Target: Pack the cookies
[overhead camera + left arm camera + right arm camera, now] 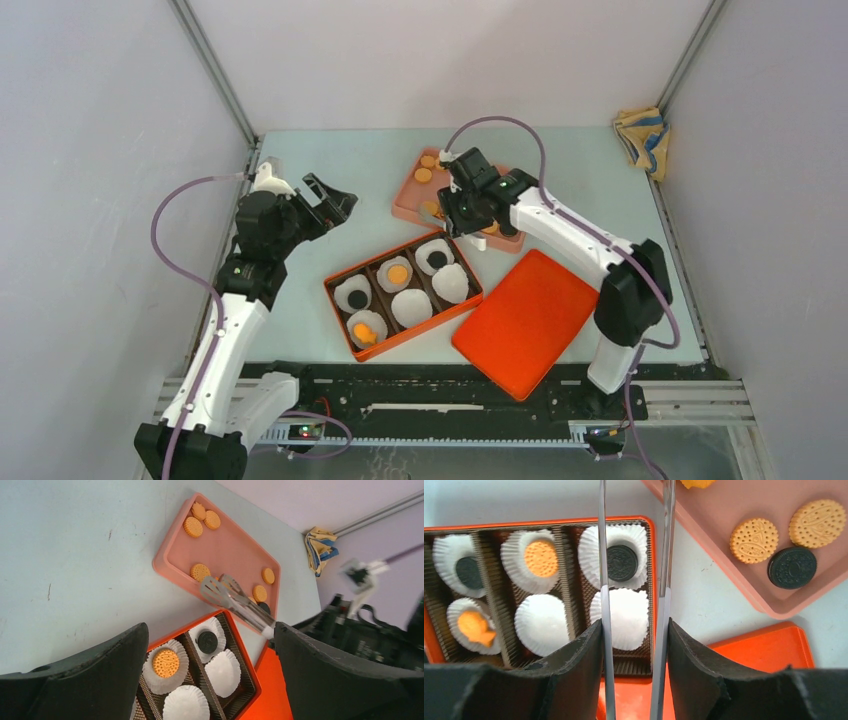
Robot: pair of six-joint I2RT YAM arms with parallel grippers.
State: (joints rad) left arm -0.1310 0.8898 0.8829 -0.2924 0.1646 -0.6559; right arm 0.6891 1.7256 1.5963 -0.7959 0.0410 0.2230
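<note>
Top view: the left gripper (335,200) hangs spread wide over bare table, left of the pink tray (408,208) and well apart from the cookies (424,175) lying on it. The right gripper (455,212) sits over the tray's near side. Just in front lies the orange box (338,322) of paper cups (411,307), four of them holding a cookie.

Left wrist: both black fingers (100,675) stand far apart with nothing between them. Beyond them, metal tongs (235,602) reach over the tray's near rim, their tips just beside an orange cookie.

Right wrist: the fingers (574,670) clamp the two arms of the tongs from outside. A black cookie in its cup shows between the arms. The tips are out of frame, and three tray cookies lie to their right.
</note>
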